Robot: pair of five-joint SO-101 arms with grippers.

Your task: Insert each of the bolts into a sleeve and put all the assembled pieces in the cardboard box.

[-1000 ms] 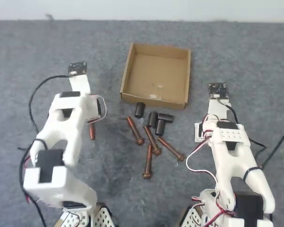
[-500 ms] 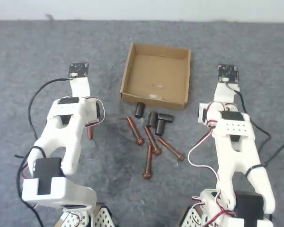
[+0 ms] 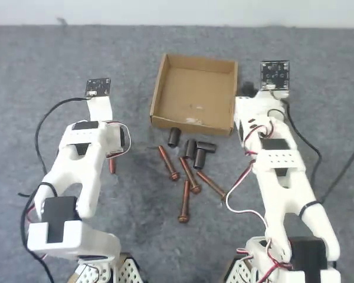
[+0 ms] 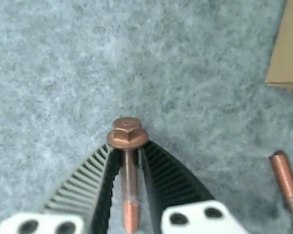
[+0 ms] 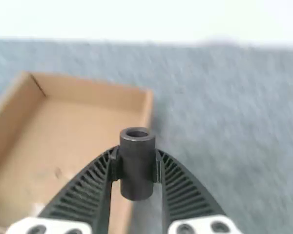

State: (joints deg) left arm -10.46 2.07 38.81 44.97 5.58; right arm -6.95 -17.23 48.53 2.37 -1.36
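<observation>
Two arms: the left arm [image 3: 82, 159] and the right arm [image 3: 277, 171] stand on either side of the parts on the grey table [image 3: 47, 59].
Left gripper [image 4: 129, 146]: closed narrow on a bolt [image 4: 130, 180], with the ribbed pads pressing the shank from both sides.
Held bolt: its hex head sticks out just past the fingertips, low over the table; whether it touches the table cannot be told.
Left wrist view extras: a corner of the cardboard box [image 3: 192, 59] shows at one edge and the end of another bolt at another, both well apart from the held one.
Right gripper [image 5: 136, 156]: clamped on a black sleeve [image 5: 136, 165], which stands upright with its bore facing up.
Held sleeve: the right wrist view sets it in front of the box's side wall, with the box floor behind it.
High view, left arm: the arm covers its gripper, and the held bolt's copper shank shows beside it.
High view, right arm: the front end is just beside the box's right wall, near its far corner.
Loose bolts [image 3: 184, 201]: four lie on the table in front of the box, fanned out between the arms.
Loose sleeves [image 3: 174, 137]: four sit near the box's front wall, just beyond the bolts; some touch each other.
</observation>
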